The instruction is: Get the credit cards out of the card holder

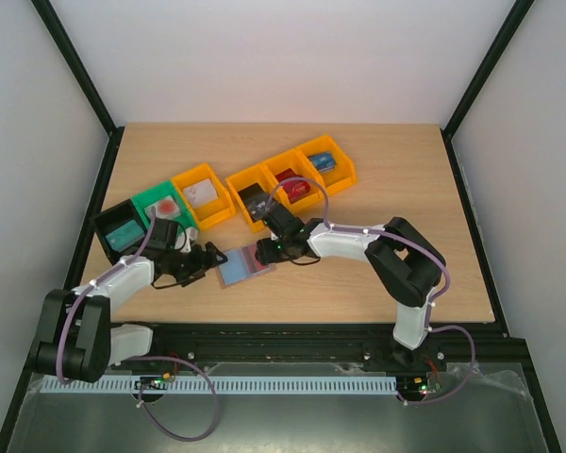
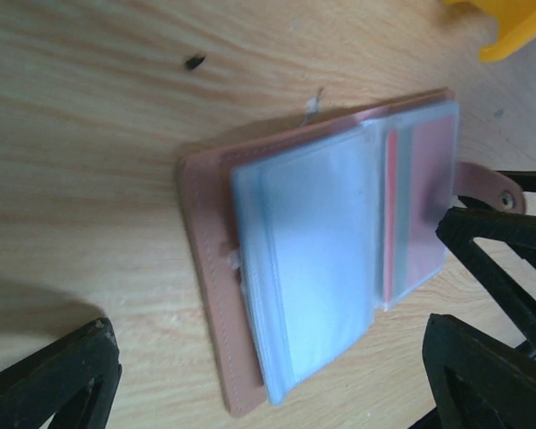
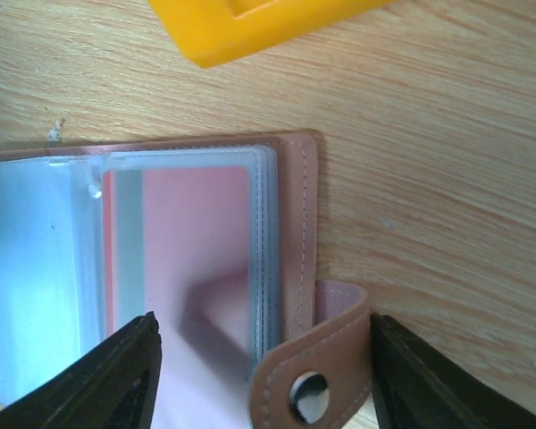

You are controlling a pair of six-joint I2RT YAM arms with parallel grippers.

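Observation:
The card holder [image 1: 244,265] lies open on the table between the two arms, tan outside with clear bluish sleeves [image 2: 313,268]. A pink credit card [image 3: 192,259] sits in the sleeve at its right end. My left gripper [image 1: 206,257] is at the holder's left end, jaws wide open [image 2: 268,357], with the holder's near edge between them and nothing gripped. My right gripper [image 1: 267,248] is at the right end, open [image 3: 263,357]. Its fingers straddle the holder's stitched edge and the snap strap [image 3: 317,375]. The right fingertips [image 2: 505,255] also show in the left wrist view.
A row of bins stands behind the holder: a black one [image 1: 123,232], a green one [image 1: 165,206] and several orange ones [image 1: 204,195], each with a card in it. The nearest orange bin [image 3: 250,22] lies just beyond the holder's far edge.

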